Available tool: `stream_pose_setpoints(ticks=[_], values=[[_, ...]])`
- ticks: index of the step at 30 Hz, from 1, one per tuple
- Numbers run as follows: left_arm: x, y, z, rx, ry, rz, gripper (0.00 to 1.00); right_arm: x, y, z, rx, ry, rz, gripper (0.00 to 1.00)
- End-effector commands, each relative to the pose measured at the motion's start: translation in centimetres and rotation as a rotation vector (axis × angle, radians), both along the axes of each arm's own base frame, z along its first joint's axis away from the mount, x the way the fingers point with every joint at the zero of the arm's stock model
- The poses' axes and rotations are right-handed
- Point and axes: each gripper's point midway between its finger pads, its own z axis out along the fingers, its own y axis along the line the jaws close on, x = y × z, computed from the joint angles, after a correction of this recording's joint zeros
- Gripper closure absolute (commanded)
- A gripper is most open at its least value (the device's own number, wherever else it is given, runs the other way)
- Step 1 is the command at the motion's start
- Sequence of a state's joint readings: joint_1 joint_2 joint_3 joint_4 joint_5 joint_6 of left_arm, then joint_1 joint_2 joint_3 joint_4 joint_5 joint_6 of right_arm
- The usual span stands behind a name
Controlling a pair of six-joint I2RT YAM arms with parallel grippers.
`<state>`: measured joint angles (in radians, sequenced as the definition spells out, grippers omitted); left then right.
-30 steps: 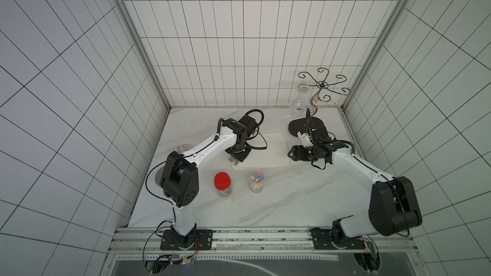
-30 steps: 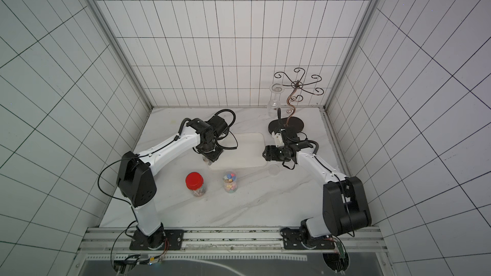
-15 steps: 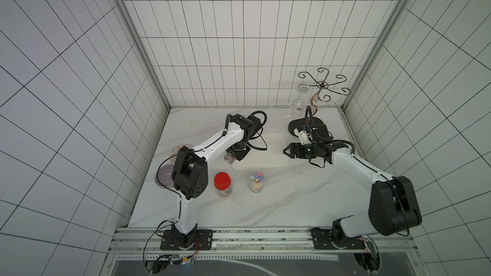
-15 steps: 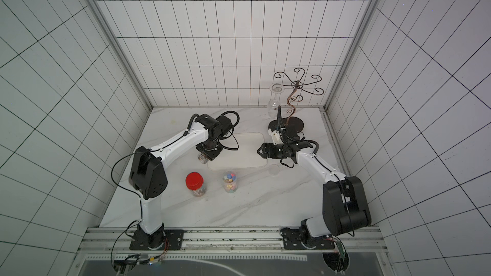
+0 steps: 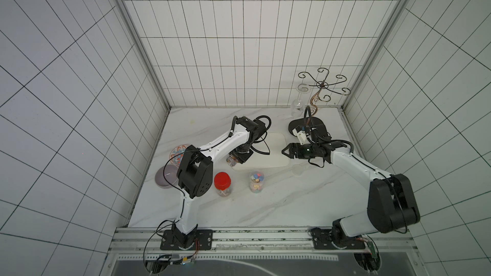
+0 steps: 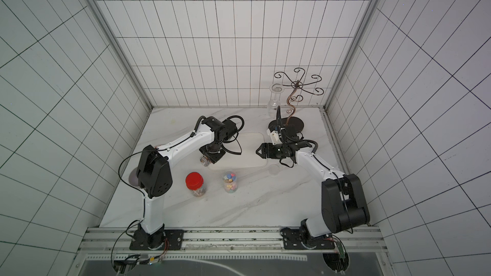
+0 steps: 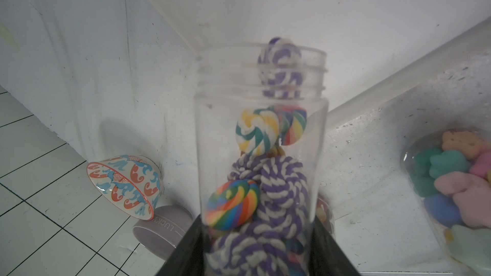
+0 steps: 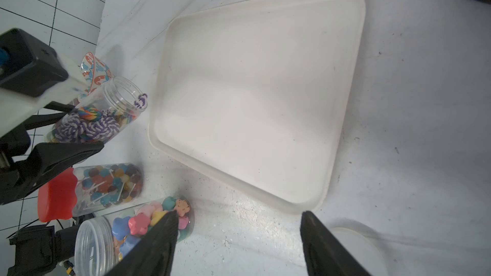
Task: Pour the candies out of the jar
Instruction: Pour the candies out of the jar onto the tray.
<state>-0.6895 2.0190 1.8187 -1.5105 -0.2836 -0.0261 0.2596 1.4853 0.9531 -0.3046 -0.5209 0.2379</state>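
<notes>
We held our left gripper (image 7: 259,245) clamped on the open jar (image 7: 260,96), which was tipped over. The candies (image 7: 281,189) lay inside it, one purple swirl (image 7: 279,57) at its mouth. Just beyond the mouth lay the white tray (image 8: 252,88). Our right gripper (image 8: 237,215) hung with its jaws apart over the tray's edge.

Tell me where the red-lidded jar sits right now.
In both top views the red-lidded jar stands on the table, on the left arm's side, nearer the bases than the white tray, with the jar of pastel candies just to its right.
</notes>
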Motion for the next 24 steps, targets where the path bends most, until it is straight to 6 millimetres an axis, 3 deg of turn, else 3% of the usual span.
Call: stream_pose_setpoints(ticks=[1,17,24], values=[[0.8,-1.5,2.6,-0.104,-0.067,0.003,0.56,-1.1,0.6,-1.3,0.040,0.032,0.041,0.27],[-0.2,-3.9,4.6,-0.378,-0.154,-0.123,0.56,-1.1,4.4,5.2,0.207,-0.142,0.212,0.33],[-1.1,-5.4,6.9,-0.569,-0.266,-0.218,0.57,-0.5,6.6,8.9,0.243,-0.212,0.271,0.33]])
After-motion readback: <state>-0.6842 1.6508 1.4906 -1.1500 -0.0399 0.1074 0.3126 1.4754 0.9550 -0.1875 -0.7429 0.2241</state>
